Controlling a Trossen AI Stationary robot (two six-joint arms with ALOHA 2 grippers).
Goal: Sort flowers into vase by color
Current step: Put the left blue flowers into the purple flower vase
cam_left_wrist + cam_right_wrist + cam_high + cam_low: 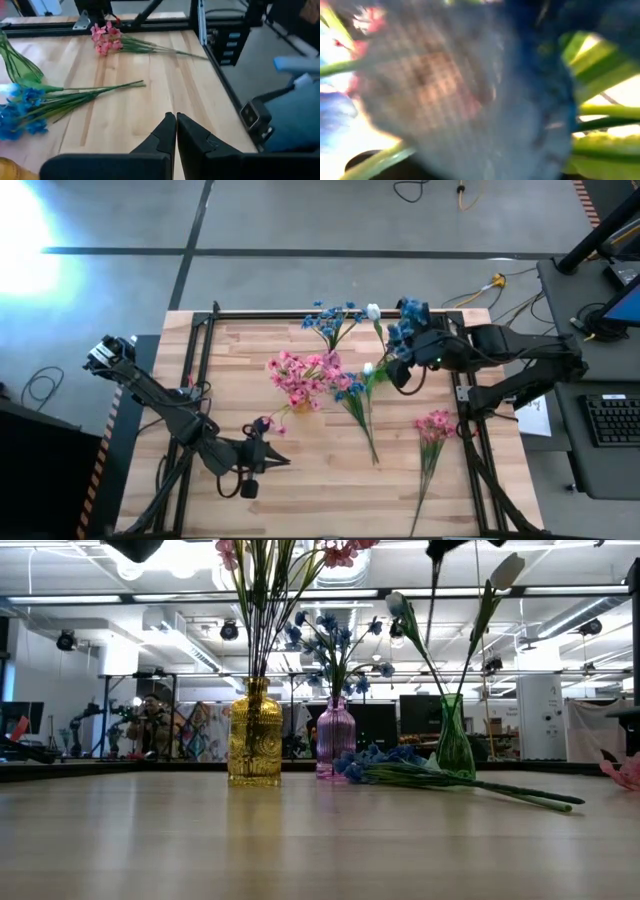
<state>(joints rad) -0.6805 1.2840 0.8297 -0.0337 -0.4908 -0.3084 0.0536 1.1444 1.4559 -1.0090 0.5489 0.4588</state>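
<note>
From up here the pale slatted wooden table (300,510) fills my picture, with the left arm reaching in from its near-left corner and the right arm bent over the far-right side. Three ribbed glass vases stand in a row: the amber-yellow one (255,735) with pink blossoms, the pink one (335,740) with blue blossoms, and the slim green one (455,745) with white tulip buds. The right gripper (393,368) hangs just above that green vase. Its fingers are all but together, though blurred blue blossoms fill its wrist view, so I cannot tell what, if anything, they pinch. What I judge matters next is the loose bunch of blue-blossomed, long green-stemmed flowers (358,405) lying flat mid-table. Its blossoms lie just beside the vases and its long axis runs out toward the near edge. The left gripper (283,460), fingers pressed together on nothing, points across the table at the stem ends (side-on to the stems, which suits a pinch). That arm looks better placed for the stems, while the right is nearer the blossoms. A pink-blossomed spray (433,425) lies farther right, well apart.
</note>
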